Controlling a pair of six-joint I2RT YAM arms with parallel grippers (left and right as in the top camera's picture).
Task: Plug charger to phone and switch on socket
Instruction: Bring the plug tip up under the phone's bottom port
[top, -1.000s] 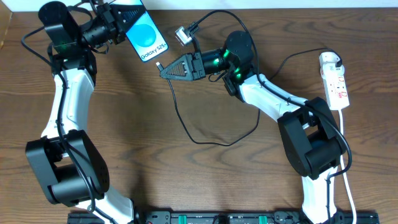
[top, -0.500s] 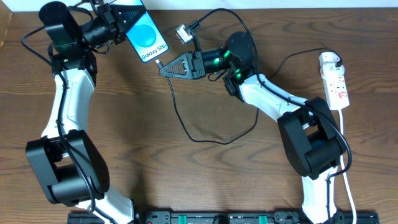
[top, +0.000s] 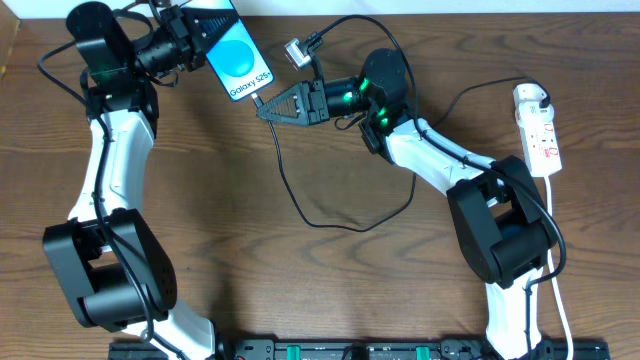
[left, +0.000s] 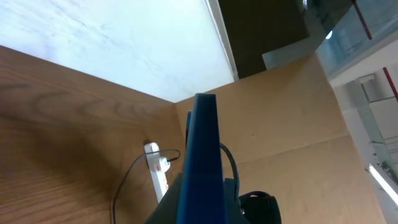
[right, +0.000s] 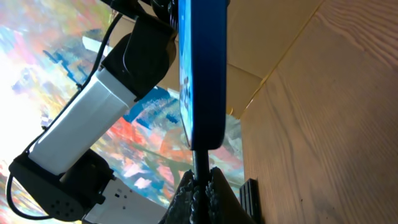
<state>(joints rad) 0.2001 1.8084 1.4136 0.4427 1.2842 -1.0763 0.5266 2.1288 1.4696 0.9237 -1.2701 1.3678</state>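
Note:
My left gripper (top: 200, 30) is shut on the phone (top: 240, 60) and holds it above the table's back left, its light blue "Galaxy S25+" screen facing up. In the left wrist view the phone (left: 200, 162) shows edge-on between the jaws. My right gripper (top: 266, 107) is shut on the plug tip of the charger's black cable (top: 290, 190). In the right wrist view the plug (right: 200, 163) meets the phone's bottom edge (right: 202, 74). The white adapter (top: 293, 52) is plugged into the socket strip. The white socket strip (top: 538, 130) lies at the far right, and shows in the left wrist view (left: 157, 177).
The black cable loops across the table's middle (top: 350, 225). The socket's white cord (top: 556, 290) runs down the right side toward the front edge. A cardboard wall (left: 280, 124) stands at the table's right side.
The right gripper has moved the plug tip slightly left and up to the phone's bottom edge. The phone shifted a little to the right.

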